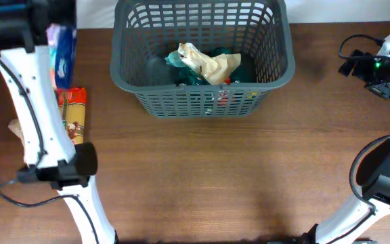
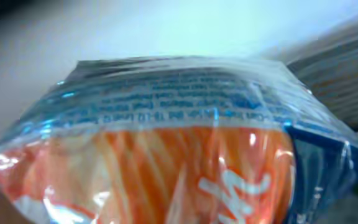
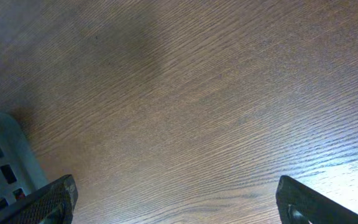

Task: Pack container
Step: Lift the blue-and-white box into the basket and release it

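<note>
Dark brown wood-grain table (image 1: pixel 202 176), fine straight grain, pale whitish strip (image 1: pixel 330 10) beyond its far edge — wall or floor, unclear — soft even light, one bright glare patch (image 3: pixel 353 177) on the wood

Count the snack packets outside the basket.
2 for certain: a blue packet at far left, and a red-orange packet on the table just nearer. A tan object partly hidden behind the left arm may be a third.
</note>
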Robot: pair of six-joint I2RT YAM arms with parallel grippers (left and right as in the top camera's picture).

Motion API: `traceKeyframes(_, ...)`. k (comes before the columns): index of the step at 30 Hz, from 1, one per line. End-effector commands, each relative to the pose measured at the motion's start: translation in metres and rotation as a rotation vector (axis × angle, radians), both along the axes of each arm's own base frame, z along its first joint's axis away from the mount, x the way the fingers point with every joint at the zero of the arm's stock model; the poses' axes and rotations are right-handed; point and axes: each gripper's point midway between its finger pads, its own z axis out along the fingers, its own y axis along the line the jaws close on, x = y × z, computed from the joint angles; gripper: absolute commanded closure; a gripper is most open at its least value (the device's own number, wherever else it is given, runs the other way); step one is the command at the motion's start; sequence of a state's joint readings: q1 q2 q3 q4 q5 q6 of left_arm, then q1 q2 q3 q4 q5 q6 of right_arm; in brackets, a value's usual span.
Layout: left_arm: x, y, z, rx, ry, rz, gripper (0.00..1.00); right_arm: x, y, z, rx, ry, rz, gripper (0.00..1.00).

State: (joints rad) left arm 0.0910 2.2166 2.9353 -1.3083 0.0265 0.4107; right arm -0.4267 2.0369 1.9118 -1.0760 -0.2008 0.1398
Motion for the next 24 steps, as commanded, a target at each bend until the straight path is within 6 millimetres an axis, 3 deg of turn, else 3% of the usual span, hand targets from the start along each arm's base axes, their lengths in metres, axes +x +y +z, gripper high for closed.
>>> traceKeyframes(1,-0.027,-0.095,0.071,0.307,-0.215,-0.416,0.98,-0.001,0.002,0.007,0.001,-0.014,-0.005,0.01)
traceKeyframes(4,-0.037,-0.147,0.075,0.398,-0.255,-0.567,0.99,-0.001,0.002,0.007,0.001,-0.013,-0.005,0.01)
traceKeyframes(7,-0.043,-0.192,0.065,0.467,-0.259,-0.704,0.98,-0.001,0.002,0.007,0.001,-0.013,-0.005,0.01)
traceKeyframes(8,-0.044,-0.218,0.050,0.527,-0.243,-0.798,0.98,-0.001,0.002,0.007,0.001,-0.014,-0.005,0.01)
traceKeyframes(10,-0.043,-0.240,0.026,0.598,-0.208,-0.897,0.99,-0.001,0.002,0.007,0.001,-0.014,-0.005,0.01)
traceKeyframes(14,-0.027,-0.263,-0.023,0.633,-0.123,-0.988,0.99,-0.001,0.002,0.007,0.001,-0.014,-0.005,0.01)
traceKeyframes(15,-0.018,-0.276,-0.055,0.593,-0.077,-1.048,0.98,-0.001,0.002,0.007,0.001,-0.014,-0.005,0.01)
traceKeyframes(21,-0.007,-0.298,-0.121,0.475,0.025,-1.134,0.98,-0.001,0.002,0.007,0.001,-0.014,-0.005,0.01)
traceKeyframes(22,-0.004,-0.300,-0.135,0.438,0.064,-1.116,0.88,-0.001,0.002,0.007,0.001,-0.013,-0.005,0.01)
traceKeyframes(23,-0.003,-0.300,-0.139,0.416,0.079,-1.102,0.81,-0.001,0.002,0.007,0.001,-0.013,-0.005,0.01)
traceKeyframes(24,-0.003,-0.300,-0.142,0.395,0.091,-1.087,0.67,-0.001,0.002,0.007,0.001,-0.014,-0.005,0.01)
